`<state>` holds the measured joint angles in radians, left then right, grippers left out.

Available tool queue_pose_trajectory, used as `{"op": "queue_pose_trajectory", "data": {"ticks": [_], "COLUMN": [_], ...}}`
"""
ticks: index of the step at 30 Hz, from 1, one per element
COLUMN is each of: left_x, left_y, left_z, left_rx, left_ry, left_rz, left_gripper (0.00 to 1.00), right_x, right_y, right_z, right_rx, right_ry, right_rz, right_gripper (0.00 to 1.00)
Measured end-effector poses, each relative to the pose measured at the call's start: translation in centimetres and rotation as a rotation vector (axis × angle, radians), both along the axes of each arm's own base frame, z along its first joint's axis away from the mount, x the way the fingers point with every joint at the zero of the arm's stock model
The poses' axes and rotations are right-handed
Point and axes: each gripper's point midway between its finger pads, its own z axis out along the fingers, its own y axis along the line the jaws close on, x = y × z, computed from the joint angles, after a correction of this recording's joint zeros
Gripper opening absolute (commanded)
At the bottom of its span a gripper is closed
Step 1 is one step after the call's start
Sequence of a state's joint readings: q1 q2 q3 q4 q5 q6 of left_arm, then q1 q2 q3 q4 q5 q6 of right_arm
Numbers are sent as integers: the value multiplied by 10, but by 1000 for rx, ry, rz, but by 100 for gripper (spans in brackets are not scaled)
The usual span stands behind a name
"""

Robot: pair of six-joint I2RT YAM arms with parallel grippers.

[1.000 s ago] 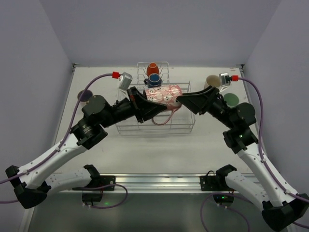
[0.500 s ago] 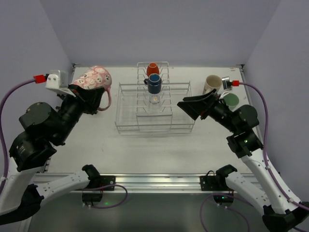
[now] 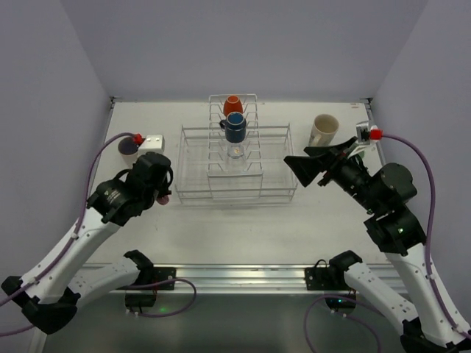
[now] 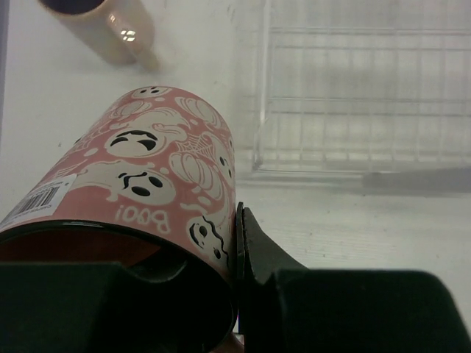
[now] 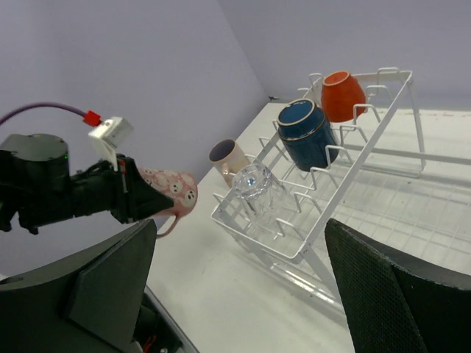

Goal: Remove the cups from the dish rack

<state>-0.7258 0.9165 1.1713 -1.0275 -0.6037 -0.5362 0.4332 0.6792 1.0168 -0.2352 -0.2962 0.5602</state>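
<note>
Left jaws pinch the glossy pink mug [image 4: 147, 173] (ghost print) — right jaws gape empty.

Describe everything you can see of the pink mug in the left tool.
The pink mug looks glossy ceramic, printed with white ghosts, pumpkins, a web and "Boo!", with a barcode sticker near its rim and a dark inside. It is held tilted, mouth toward the wrist, loop handle hanging down. The left tool pinches its rim wall, one finger outside. It is left of the dish rack, outside it; contact with the table is unclear.
</note>
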Motion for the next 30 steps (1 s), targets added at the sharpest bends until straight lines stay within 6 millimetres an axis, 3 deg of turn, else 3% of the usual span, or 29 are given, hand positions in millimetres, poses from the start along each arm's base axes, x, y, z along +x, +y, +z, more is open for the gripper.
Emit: {"op": "queue_pose_trajectory", "data": {"ticks": [3, 6, 11, 15, 19, 26, 30], "left_x": [11, 19, 40, 51, 44, 50, 52], "left_y": [25, 45, 50, 69, 79, 82, 84], "left_z": [-35, -45, -61, -107, -145, -169, -177], "left_rx": [-29, -61, -174, -225, -235, -238, -235], "left_ry": [97, 120, 126, 227, 347, 420, 444], "left_rz": [109, 187, 201, 267, 307, 302, 309], "left_gripper": [0, 0, 0, 0, 0, 0, 17], "right_x": [-2, -2, -3, -3, -6, -7, -4], "right_y": [-6, -8, -10, -10, -12, -13, -15], "right_z": [2, -4, -13, -19, -19, -18, -20], "right_rx": [-34, -61, -88, -100, -104, -104, -106], "right_ry": [-22, -22, -15, -8, -14, -20, -16], "right_rz": [-22, -30, -31, -31, -32, -38, -55], "right_gripper": [99, 99, 99, 99, 99, 99, 99]}}
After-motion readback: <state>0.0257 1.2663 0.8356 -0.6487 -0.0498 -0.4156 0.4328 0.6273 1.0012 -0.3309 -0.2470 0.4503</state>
